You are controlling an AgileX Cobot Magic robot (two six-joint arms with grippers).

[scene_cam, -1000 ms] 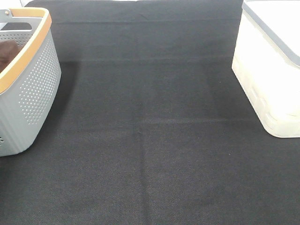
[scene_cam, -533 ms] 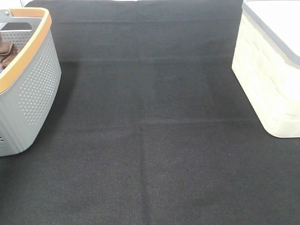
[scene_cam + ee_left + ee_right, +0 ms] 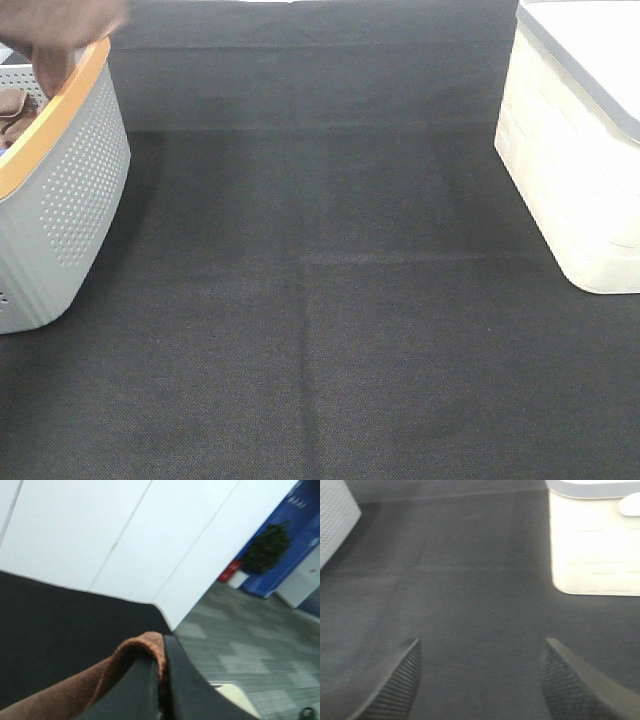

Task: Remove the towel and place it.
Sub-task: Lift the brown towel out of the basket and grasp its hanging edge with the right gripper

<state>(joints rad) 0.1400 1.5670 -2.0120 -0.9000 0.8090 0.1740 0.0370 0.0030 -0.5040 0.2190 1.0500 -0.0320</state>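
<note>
The towel (image 3: pixel 55 30) hangs as a blurred reddish-brown mass over the far corner of the basket (image 3: pixel 70 180). It is raised above the basket's orange rim (image 3: pixel 60 105), with one lower end dipping down to rim level. The blur hides whether that end touches the rim.

In the left wrist view the towel (image 3: pixel 100 680) runs up as a taut band and folds over between the tips of the left gripper (image 3: pixel 161 655). Its two dark fingers (image 3: pixel 187 692) are pressed together, pinching a fold of the towel's edge. This gripper does not show in the high view.

Inside the basket, below the towel, lies a second bunched brown cloth (image 3: pixel 12 110), of which only a small part shows at the picture's edge. The basket is grey with perforated walls and stands on a black mat (image 3: pixel 320 300).

Across the mat, well apart from the basket, stands a white box (image 3: pixel 570 170) with a grey-edged lid (image 3: pixel 590 60).

The right gripper (image 3: pixel 480 680) hovers over the bare mat between the basket and the box. Its ribbed fingers (image 3: pixel 395 685) are spread wide with nothing between them. In its wrist view a corner of the basket (image 3: pixel 335 520) and the side of the box (image 3: pixel 592 545) both show.
</note>
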